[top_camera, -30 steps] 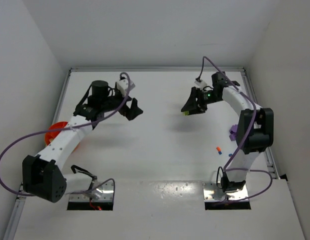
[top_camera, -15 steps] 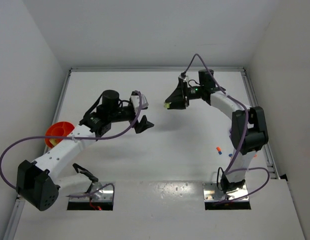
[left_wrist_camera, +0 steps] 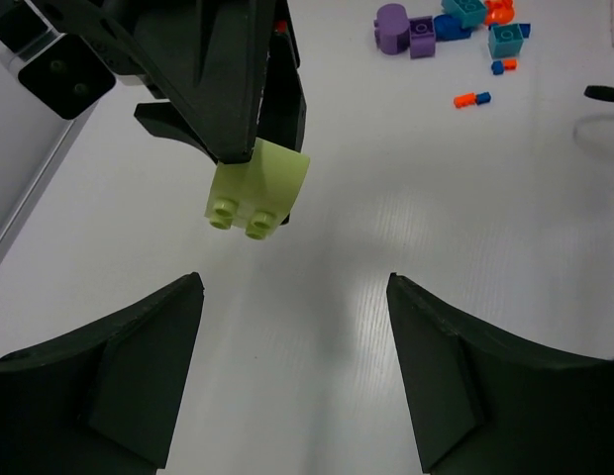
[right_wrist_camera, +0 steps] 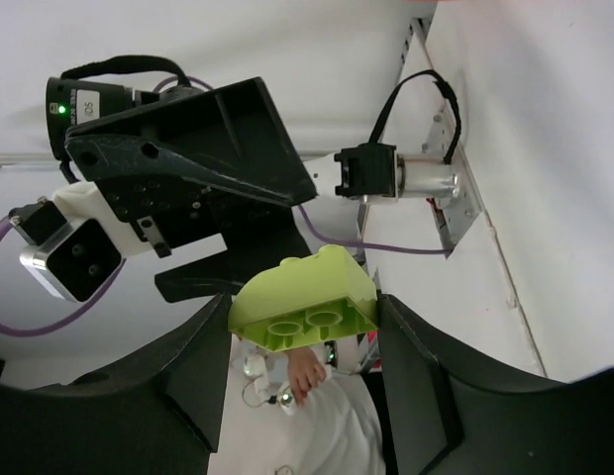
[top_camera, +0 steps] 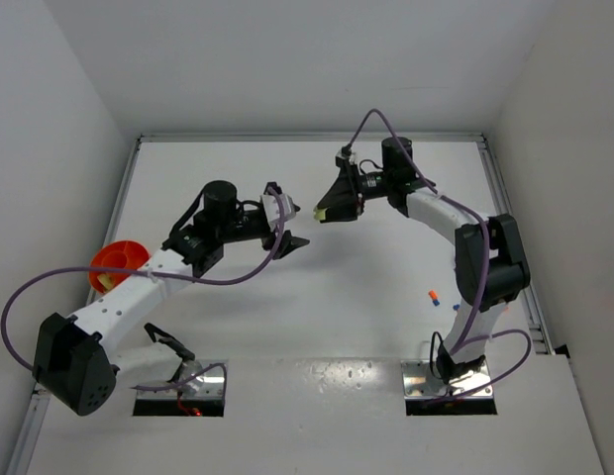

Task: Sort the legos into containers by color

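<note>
We find the right claw [right_wrist_camera: 305, 327] closed on a lime brick [right_wrist_camera: 305, 297], one finger pressed to each side of it. The brick hangs above the desk [left_wrist_camera: 465, 198], touching nothing but the claw, with its two studs facing the left wrist camera and its hollow underside facing the right one.

Our left claw [left_wrist_camera: 292, 287] stands open, with nothing between its fingers. It faces the right claw near the middle of the desk, toward the far side. From above the two claw tips are close together but apart, and the brick lies just beyond the open fingers, not between them.

The bowl [top_camera: 114, 252] sits at the left edge of the desk, partly behind our left arm and well apart from the brick.

The other legos lie on the right side of the desk: two purple bricks [left_wrist_camera: 394, 22], a blue piece and teal bricks [left_wrist_camera: 507, 40] in a small cluster, and a tiny orange-and-blue piece [left_wrist_camera: 472, 98] a little nearer. We cannot tell from these views what the bowl holds.
</note>
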You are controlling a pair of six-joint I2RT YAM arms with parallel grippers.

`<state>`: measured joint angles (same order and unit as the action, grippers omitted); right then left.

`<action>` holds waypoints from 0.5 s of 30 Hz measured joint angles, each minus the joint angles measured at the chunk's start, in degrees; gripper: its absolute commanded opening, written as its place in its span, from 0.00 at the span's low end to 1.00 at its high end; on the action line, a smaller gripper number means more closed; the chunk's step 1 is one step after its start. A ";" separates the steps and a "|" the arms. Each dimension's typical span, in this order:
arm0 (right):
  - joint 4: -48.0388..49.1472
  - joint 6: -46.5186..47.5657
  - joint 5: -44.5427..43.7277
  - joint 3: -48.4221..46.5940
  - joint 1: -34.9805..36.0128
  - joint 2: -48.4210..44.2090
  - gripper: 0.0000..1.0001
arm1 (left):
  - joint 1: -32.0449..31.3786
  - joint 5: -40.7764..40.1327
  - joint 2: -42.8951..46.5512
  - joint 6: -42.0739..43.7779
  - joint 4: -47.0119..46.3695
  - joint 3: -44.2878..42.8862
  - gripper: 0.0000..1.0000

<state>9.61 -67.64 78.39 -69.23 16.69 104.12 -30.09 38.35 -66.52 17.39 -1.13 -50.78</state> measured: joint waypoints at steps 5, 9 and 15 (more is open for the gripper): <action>1.95 -1.79 1.46 0.00 1.95 0.00 0.09 | 0.00 0.33 0.00 2.10 -1.16 1.05 0.79; 2.40 -2.27 2.34 -0.13 3.13 0.00 0.09 | -0.24 -0.90 0.33 3.69 -3.45 2.73 0.79; 2.54 -2.73 2.97 -0.13 4.00 0.00 0.09 | -0.46 -2.23 0.81 5.92 -4.74 3.45 0.79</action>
<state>12.14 -70.37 81.36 -69.36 20.69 104.12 -30.55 36.12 -65.71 23.31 -5.87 -47.33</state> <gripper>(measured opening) 0.557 0.792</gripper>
